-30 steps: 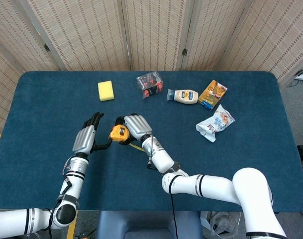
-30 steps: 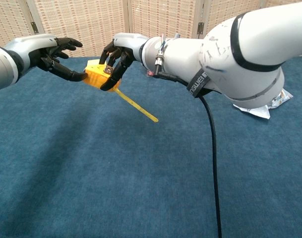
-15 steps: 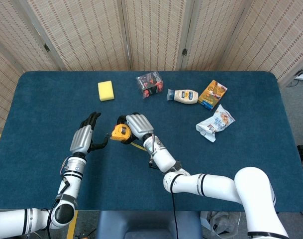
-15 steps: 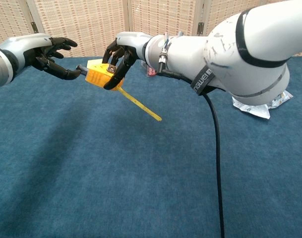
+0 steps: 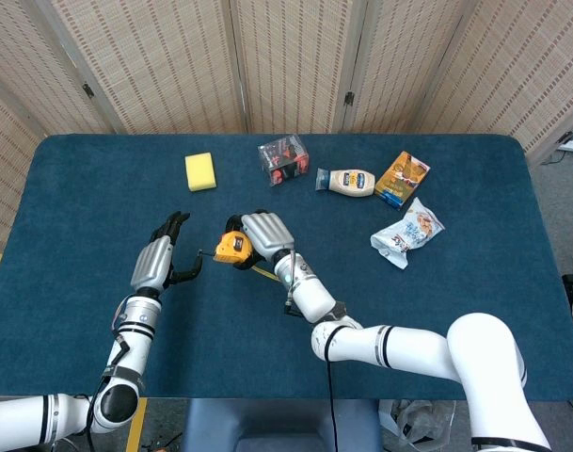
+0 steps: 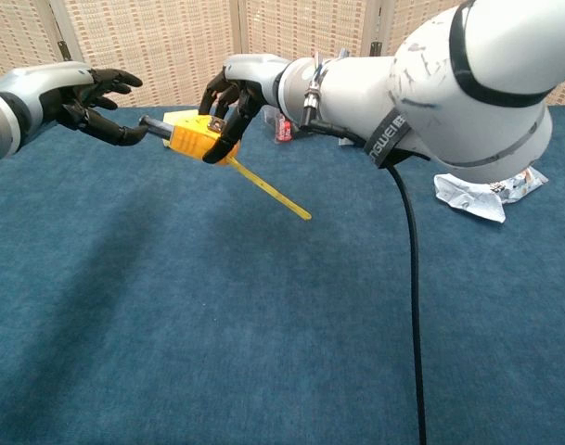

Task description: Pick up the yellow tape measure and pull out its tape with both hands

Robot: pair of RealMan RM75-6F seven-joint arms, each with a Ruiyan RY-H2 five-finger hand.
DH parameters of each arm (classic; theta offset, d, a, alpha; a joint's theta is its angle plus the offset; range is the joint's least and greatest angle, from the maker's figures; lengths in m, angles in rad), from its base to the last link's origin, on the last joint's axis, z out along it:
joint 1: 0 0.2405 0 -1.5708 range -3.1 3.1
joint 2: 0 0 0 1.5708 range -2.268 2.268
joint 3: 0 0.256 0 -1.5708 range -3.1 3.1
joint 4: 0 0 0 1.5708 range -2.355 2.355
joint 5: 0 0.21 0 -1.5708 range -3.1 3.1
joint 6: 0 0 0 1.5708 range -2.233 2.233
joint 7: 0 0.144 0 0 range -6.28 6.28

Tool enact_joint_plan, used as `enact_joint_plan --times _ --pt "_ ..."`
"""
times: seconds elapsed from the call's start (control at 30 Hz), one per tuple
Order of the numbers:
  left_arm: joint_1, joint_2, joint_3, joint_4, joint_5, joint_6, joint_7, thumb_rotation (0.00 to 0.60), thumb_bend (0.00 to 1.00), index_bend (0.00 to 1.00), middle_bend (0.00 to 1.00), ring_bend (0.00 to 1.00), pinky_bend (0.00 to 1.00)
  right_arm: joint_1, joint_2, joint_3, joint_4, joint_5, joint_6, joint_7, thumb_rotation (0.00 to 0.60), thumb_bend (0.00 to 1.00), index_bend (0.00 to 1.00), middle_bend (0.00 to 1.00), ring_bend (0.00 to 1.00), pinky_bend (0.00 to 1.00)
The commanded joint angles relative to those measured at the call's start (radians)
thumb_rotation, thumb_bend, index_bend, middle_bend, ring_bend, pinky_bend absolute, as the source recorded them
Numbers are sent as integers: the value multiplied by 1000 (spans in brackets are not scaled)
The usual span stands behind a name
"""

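Observation:
The yellow tape measure [image 5: 231, 248] hangs above the blue table [image 5: 474, 311], gripped from the right side by my right hand [image 5: 264, 234]. In the chest view the case [image 6: 195, 138] sits under the dark fingers of that right hand [image 6: 234, 94]. A short dark stretch of tape [image 6: 156, 126] runs left out of the case to my left hand [image 6: 89, 95], which meets its end with the tip of the thumb, the other fingers spread. The same left hand [image 5: 164, 260] shows left of the case in the head view. A thin yellow strip [image 6: 275, 191] trails from the case down to the right.
Along the back of the table lie a yellow sponge [image 5: 200, 170], a clear box of red and black items [image 5: 284, 160], a mayonnaise bottle [image 5: 351, 181] and an orange box [image 5: 402, 178]. A snack bag [image 5: 407, 232] lies at the right. A black cable [image 6: 407, 278] hangs from my right arm.
The two hands have drawn apart: the right hand carried the case rightward, and a short dark length of tape now shows between the case and the left hand's thumb tip.

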Motion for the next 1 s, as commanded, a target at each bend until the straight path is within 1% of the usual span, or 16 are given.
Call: enact_joint_plan --times 0.03,0.13,0.37,0.6,0.83,1.0 --pt "2 5 -5 -2 -8 -14 -13 558 515 226 0 0 3 1 2 -1 0 4 0 -1 600 214 615 536 502 177" --pt "1 6 -6 1 -10 -18 -17 558 529 282 0 0 3 3 3 -3 1 9 -2 -2 600 213 615 536 502 177" --pt "-3 5 -20 1 -24 -37 -43 562 564 358 0 0 3 9 5 -3 -1 17 -2 -3 600 214 614 536 502 177" --pt "-15 -6 -30 10 -37 -41 -53 559 598 468 2 0 6 15 1 -4 3 21 -1 -4 600 214 615 536 502 177" --pt "-20 -18 -32 30 -42 -33 -59 557 623 581 55 0 10 15 4 -2 5 26 2 -1 600 214 615 536 502 177" --pt "-19 -28 -28 49 -31 -24 -64 559 628 606 75 0 10 15 13 -3 5 33 -1 -2 600 214 614 536 503 177"
